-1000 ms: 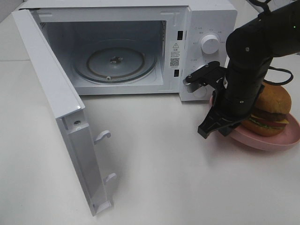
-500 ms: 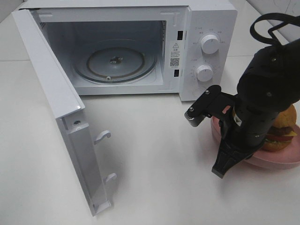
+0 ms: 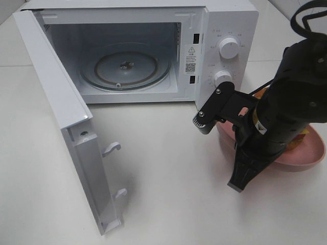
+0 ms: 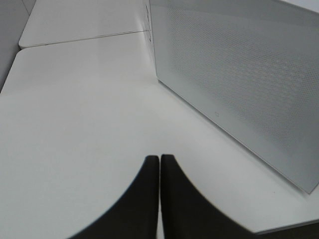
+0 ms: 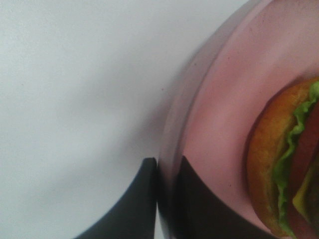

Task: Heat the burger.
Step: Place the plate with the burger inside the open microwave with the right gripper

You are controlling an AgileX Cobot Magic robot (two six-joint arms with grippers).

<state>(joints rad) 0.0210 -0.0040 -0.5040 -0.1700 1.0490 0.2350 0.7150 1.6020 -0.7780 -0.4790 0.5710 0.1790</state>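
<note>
Black right gripper is clamped on the rim of the pink plate, one finger inside and one outside. The burger sits on that plate, beside the open microwave. Best to carry the plate level to the glass turntable, so the burger cannot slide.

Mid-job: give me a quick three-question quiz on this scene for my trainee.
1. Fill in: the burger lies on a ____ plate.
2. True or false: the microwave has its door standing open.
3. The right gripper is shut on: A) the burger B) the plate's rim C) the door.
Key: 1 pink; 2 true; 3 B.
</note>
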